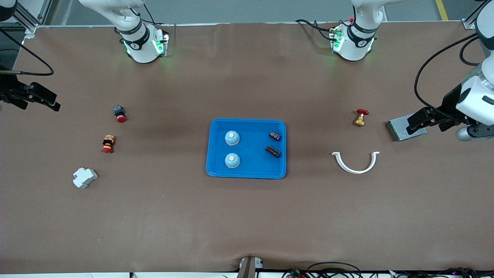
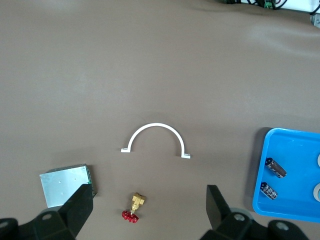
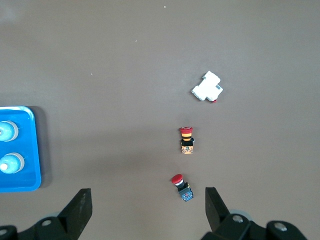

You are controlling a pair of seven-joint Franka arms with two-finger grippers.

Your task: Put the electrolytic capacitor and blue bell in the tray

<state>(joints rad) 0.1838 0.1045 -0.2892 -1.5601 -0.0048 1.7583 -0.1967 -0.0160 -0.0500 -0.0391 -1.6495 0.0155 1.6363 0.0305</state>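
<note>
The bright-blue tray lies mid-table. In it rest two blue bells and two dark electrolytic capacitors, each pair side by side. My left gripper hangs open and empty high over the left arm's end of the table; in its wrist view the left gripper frames a brass valve, with the tray and capacitors off to one side. My right gripper hangs open and empty over the right arm's end; the right gripper sees the tray edge and both bells.
Toward the left arm's end lie a red-handled brass valve, a white half-ring clamp and a metal-cased box. Toward the right arm's end lie a red push button, a red-and-yellow button and a white breaker.
</note>
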